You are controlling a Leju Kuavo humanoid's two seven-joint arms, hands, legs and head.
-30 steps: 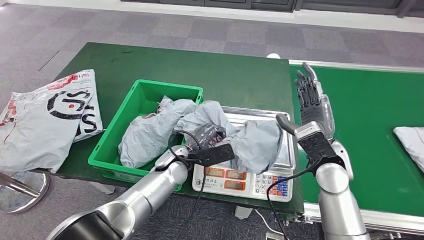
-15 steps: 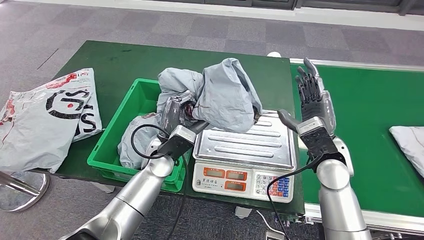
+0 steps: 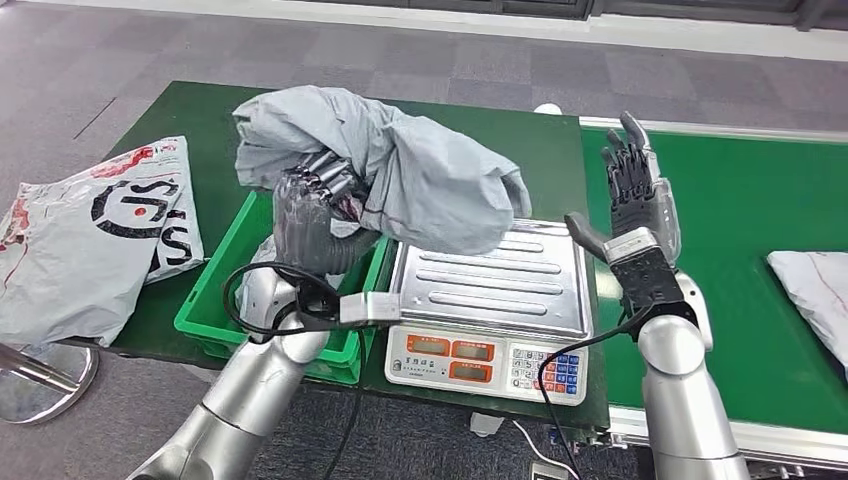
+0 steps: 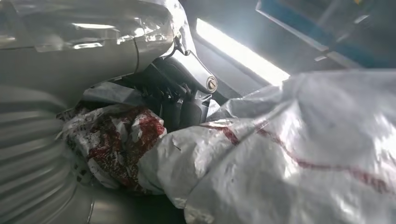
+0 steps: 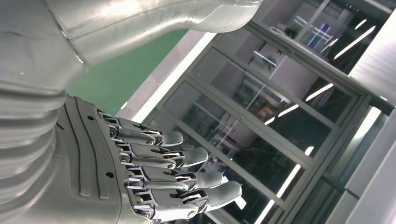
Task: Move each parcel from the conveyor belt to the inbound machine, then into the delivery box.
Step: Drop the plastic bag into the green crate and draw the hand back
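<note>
My left hand grips a crumpled grey parcel and holds it in the air over the green box and the far edge of the scale's steel pan. In the left wrist view the same grey parcel with red print bunches against my dark fingers. Another grey parcel lies in the green box, mostly hidden by my arm. My right hand stands upright beside the scale, fingers spread and holding nothing. A white parcel lies on the green conveyor belt at the right.
A large white bag with black and red print lies on the green table left of the box. The scale's display and keypad face me at the table's front edge. A metal stand base sits on the floor at lower left.
My left hand has lifted the grey parcel off the scale pan and carried it up and left, over the green box. The right hand has stayed upright beside the scale.
</note>
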